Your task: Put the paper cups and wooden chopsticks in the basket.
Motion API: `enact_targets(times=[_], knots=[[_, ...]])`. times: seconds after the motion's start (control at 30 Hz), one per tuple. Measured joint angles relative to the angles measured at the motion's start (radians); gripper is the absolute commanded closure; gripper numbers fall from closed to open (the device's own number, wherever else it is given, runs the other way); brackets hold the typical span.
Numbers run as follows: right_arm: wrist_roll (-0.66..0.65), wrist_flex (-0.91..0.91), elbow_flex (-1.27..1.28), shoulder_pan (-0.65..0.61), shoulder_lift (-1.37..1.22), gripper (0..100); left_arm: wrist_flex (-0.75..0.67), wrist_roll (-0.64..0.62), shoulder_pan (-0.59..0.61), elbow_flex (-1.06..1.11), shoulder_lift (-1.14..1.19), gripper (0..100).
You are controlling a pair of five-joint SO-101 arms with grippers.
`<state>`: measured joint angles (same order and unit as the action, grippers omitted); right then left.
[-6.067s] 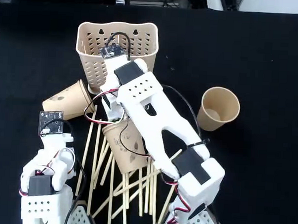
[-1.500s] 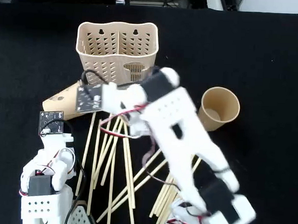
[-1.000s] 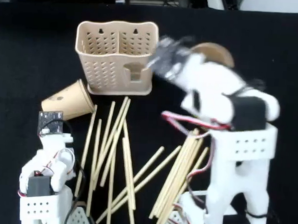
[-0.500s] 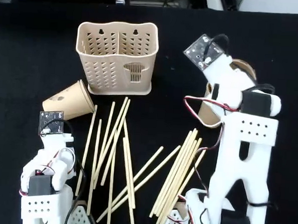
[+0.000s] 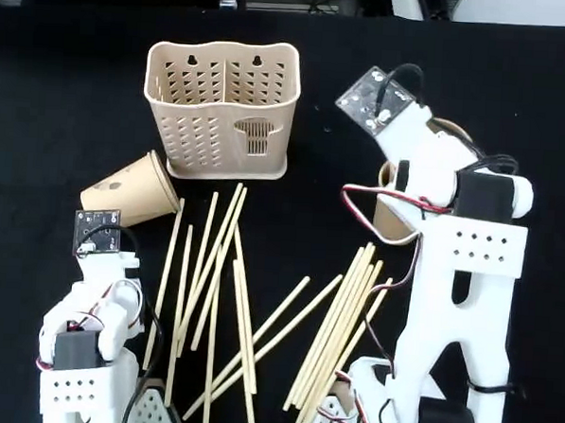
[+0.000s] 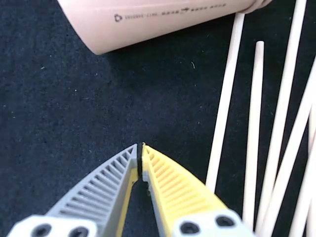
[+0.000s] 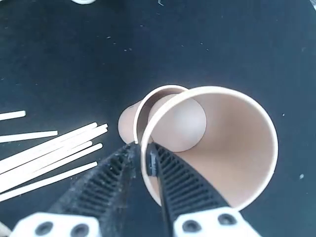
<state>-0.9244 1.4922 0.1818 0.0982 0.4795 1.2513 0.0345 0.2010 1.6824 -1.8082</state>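
Observation:
My right gripper point(image 7: 143, 148) is shut on the rim of an upright paper cup point(image 7: 217, 143), one finger inside and one outside. In the high view that cup point(image 5: 386, 222) is at the right, mostly hidden under the right arm. A second paper cup point(image 5: 132, 189) lies on its side left of the beige basket point(image 5: 222, 104). Several wooden chopsticks point(image 5: 213, 265) are scattered on the black table, with a tighter bundle point(image 5: 338, 319) beside the right arm. My left gripper point(image 6: 139, 145) is shut on nothing, just short of the lying cup point(image 6: 163, 19) and next to chopsticks point(image 6: 224, 98).
The basket stands upright at the back, open side up. The left arm's base point(image 5: 80, 371) is at the front left and the right arm's base point(image 5: 423, 418) at the front right. Black cloth point(image 5: 62, 86) covers the table.
The right arm swung from the basket across to the right and rose, gripping a cup by its rim. Chopsticks were swept into a bundle at the right. The left arm stayed still.

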Motion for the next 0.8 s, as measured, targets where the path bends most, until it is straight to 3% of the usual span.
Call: enact_targets(times=[0.8], knots=[[0.166,0.064,0.037,0.003,0.000,98.4,0.000,0.000,0.000,0.000,0.000,97]])
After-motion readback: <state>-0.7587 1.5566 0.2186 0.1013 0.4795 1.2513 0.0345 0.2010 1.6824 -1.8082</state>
